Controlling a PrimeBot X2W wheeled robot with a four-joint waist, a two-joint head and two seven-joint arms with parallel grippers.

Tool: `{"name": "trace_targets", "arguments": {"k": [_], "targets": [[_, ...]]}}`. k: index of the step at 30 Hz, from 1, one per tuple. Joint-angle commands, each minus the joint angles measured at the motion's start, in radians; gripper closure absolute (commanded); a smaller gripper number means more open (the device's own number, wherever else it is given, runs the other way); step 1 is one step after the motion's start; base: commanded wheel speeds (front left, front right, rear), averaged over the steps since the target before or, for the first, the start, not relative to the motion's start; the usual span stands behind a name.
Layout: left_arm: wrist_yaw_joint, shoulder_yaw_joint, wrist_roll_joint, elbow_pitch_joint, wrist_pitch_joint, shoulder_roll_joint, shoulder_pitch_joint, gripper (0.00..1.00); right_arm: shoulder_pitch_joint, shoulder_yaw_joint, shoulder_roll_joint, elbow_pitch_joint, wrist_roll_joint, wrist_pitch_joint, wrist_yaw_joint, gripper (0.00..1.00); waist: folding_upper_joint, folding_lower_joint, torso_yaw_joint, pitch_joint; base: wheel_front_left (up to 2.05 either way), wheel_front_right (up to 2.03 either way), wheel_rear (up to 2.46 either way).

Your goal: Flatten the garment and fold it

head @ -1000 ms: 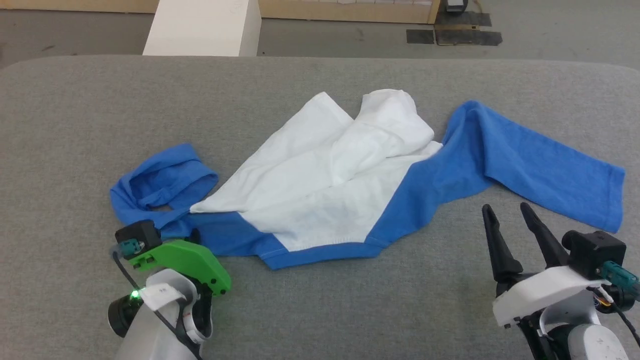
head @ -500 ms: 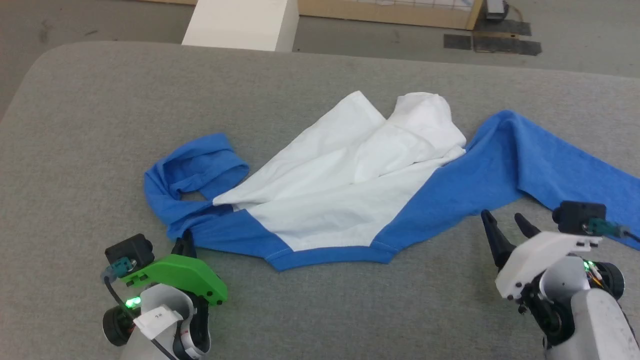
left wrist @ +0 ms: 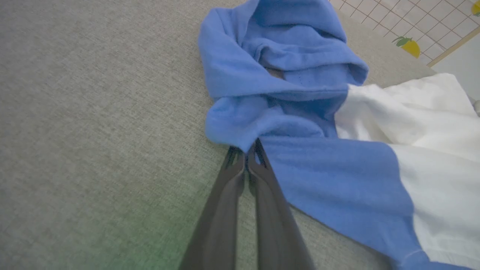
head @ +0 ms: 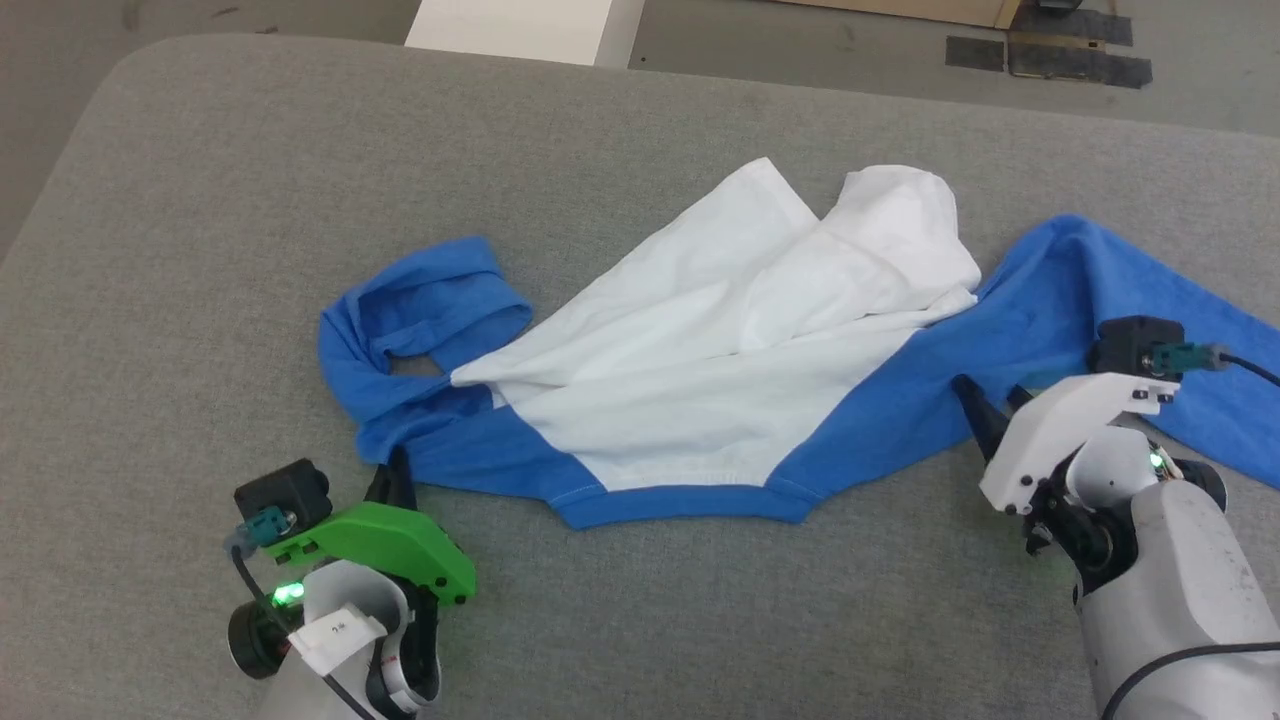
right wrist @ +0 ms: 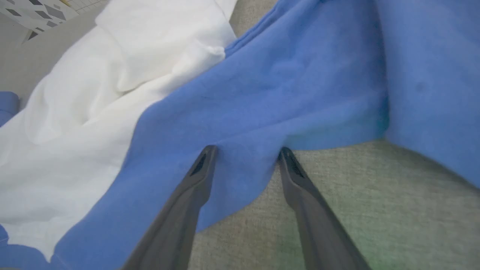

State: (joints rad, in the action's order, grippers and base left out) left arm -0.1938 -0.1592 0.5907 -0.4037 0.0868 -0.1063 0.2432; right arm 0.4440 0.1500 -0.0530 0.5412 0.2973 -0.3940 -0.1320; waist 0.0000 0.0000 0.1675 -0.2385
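Shirt (head: 700, 380) lies mid-table, neck edge toward the robot, not flat: white body rucked into diagonal folds, one blue sleeve (head: 420, 310) on the robot's left curled back into a loop, the other sleeve (head: 1150, 310) running out to the right, mostly straight. Grey padded table (head: 200, 250) under all of it. Left gripper (left wrist: 246, 152) is clenched, fingertips pressed together right at the blue shoulder edge beside the looped sleeve; cloth is caught between them. Right gripper (right wrist: 247, 153) stands spread, one finger on top of the blue cloth at the right shoulder and armpit fold, the other at its edge on the table, with cloth between them; nothing pinched. Looks like the flattening step, at the point of taking hold of both shoulders; no fold begun. Next move, I judge, needs the right fingers to nip that edge firmly, then both arms to draw apart and toward the robot so the body smooths; the looped sleeve will need opening out separately.
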Motion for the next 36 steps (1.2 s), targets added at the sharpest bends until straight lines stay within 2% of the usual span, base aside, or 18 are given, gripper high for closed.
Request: {"name": "trace_targets", "arguments": {"k": [1,8,13,17,23,27,29,32,36], "targets": [[0.006,-0.001,0.002,-0.005,0.006,-0.001,0.014,1.00,0.005,-0.008,0.003,0.017,-0.007,0.019,0.001,1.00,0.0000,0.0000,-0.001,-0.001,0.00,0.00,0.00],[0.014,0.003,0.012,-0.008,0.021,-0.007,0.002,1.00,-0.035,-0.040,0.003,-0.038,0.043,0.138,0.001,1.00,0.0000,0.0000,-0.021,0.032,0.00,0.00,0.00],[0.027,0.017,0.029,0.035,0.031,-0.021,-0.028,1.00,-0.137,-0.049,0.003,-0.164,0.070,0.192,0.001,1.00,0.0000,0.0000,-0.050,0.079,0.00,0.00,0.00],[0.044,0.025,0.053,0.114,0.014,-0.034,-0.051,1.00,-0.227,-0.037,0.003,-0.304,0.081,0.190,0.001,1.00,0.0000,0.0000,-0.073,0.109,0.00,0.00,0.00],[0.091,0.044,0.141,0.311,-0.068,-0.048,-0.061,1.00,-0.318,-0.011,0.003,-0.555,0.059,0.121,0.001,1.00,0.0000,0.0000,-0.106,0.131,0.00,0.00,0.00],[0.107,0.036,0.187,0.471,-0.174,-0.082,-0.027,1.00,-0.314,0.002,0.003,-0.725,0.003,0.033,0.001,1.00,0.0000,0.0000,-0.124,0.129,0.00,0.00,0.00],[0.108,0.036,0.215,0.542,-0.235,-0.099,0.007,1.00,-0.283,0.002,0.001,-0.797,-0.035,-0.022,0.001,1.00,0.0000,0.0000,-0.132,0.121,0.00,0.00,0.00],[0.098,0.047,0.248,0.620,-0.316,-0.129,0.092,1.00,-0.195,-0.004,-0.040,-0.866,-0.071,-0.101,0.001,1.00,0.0000,0.0000,-0.145,0.095,0.00,0.00,0.00],[0.074,0.066,0.253,0.643,-0.387,-0.167,0.247,1.00,-0.031,-0.021,-0.116,-0.858,-0.080,-0.184,0.001,1.00,0.0000,0.0000,-0.159,0.032,0.00,0.00,0.00]]}}
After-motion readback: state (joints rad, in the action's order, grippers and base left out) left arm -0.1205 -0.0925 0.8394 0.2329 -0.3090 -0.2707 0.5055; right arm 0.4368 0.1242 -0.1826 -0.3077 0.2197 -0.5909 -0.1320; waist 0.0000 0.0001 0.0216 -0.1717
